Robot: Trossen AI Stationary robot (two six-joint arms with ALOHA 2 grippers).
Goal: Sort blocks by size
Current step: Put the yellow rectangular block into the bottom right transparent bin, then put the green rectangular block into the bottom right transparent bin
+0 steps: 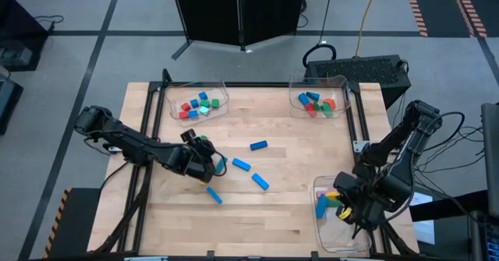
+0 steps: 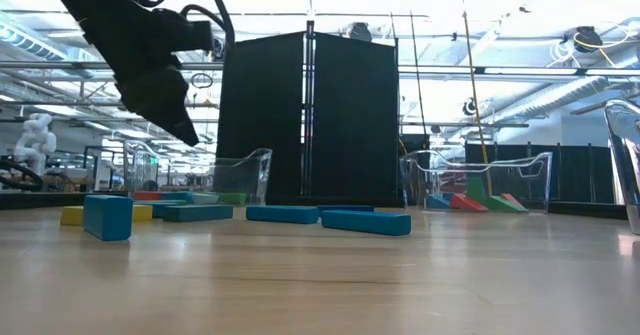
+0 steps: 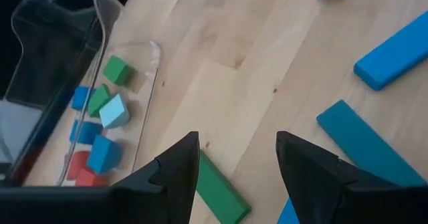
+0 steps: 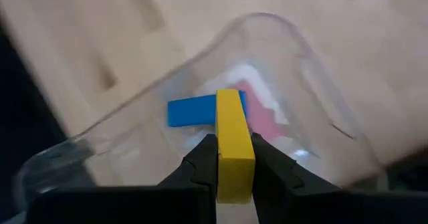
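Right gripper clamping a smooth yellow bar over a clear plastic tray, left gripper hanging open above blue bars on pale wood table

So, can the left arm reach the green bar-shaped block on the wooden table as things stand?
Probably yes: the left gripper hangs open above the green bar-shaped block, and nothing covers it.

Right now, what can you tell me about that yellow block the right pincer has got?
The yellow block is a plain, matte bar with square edges, looking like painted wood. The right pincer is shut on it, one dark finger pressed against each long side, with the bar's far end sticking out past the fingertips. It hangs above the clear plastic tray at the table's near right corner, over a blue block and a pink block lying inside.
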